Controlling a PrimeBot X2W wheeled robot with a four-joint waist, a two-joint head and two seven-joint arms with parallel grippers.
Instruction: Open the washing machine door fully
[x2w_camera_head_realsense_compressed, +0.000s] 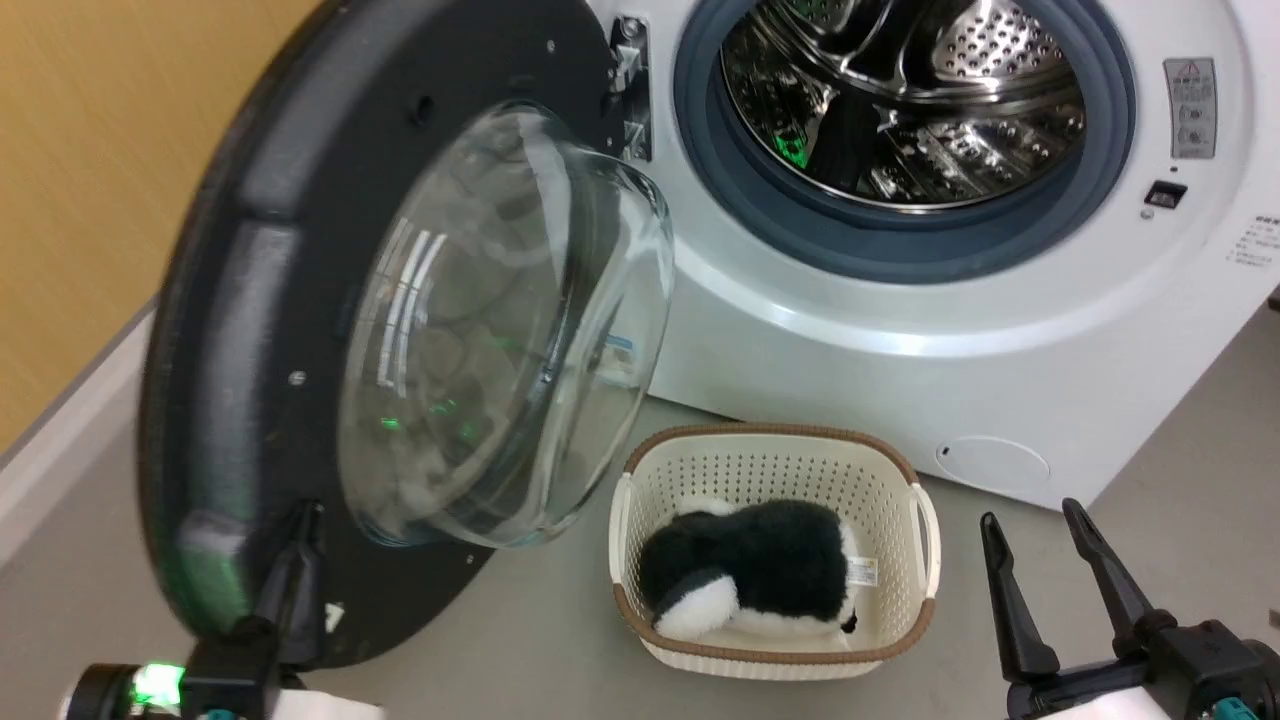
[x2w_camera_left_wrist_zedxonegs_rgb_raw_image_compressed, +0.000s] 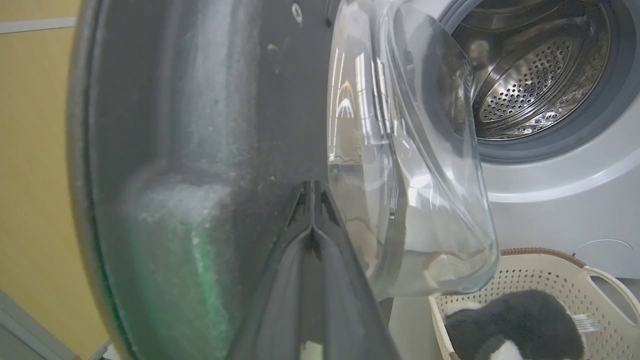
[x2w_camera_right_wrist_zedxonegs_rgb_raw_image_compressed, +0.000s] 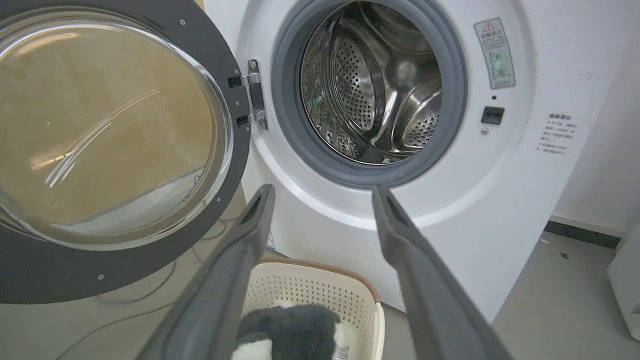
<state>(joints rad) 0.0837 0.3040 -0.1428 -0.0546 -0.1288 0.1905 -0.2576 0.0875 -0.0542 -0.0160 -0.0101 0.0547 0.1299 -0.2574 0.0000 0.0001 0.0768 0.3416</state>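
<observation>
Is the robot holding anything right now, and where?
Nothing is held. The left claw is shut, its tip against the door, inner side; the right claw is open, empty.

- round glossy black washing machine door (x2w_camera_right_wrist_zedxonegs_rgb_raw_image_compressed: 100, 140) with clear glass bowl is seen swung out left on a metal hinge (x2w_camera_right_wrist_zedxonegs_rgb_raw_image_compressed: 252, 100)
- white front-loading washing machine (x2w_camera_right_wrist_zedxonegs_rgb_raw_image_compressed: 500, 210): perforated steel drum (x2w_camera_right_wrist_zedxonegs_rgb_raw_image_compressed: 375, 85) exposed, ringed by blue-grey rubber gasket (x2w_camera_right_wrist_zedxonegs_rgb_raw_image_compressed: 292, 130)
- right gripper (x2w_camera_right_wrist_zedxonegs_rgb_raw_image_compressed: 322, 189): dark fingers held spread apart
- cream perforated plastic basket (x2w_camera_right_wrist_zedxonegs_rgb_raw_image_compressed: 310, 287) is seen between the fingers; black-and-white plush toy (x2w_camera_right_wrist_zedxonegs_rgb_raw_image_compressed: 290, 325) laid inside
</observation>
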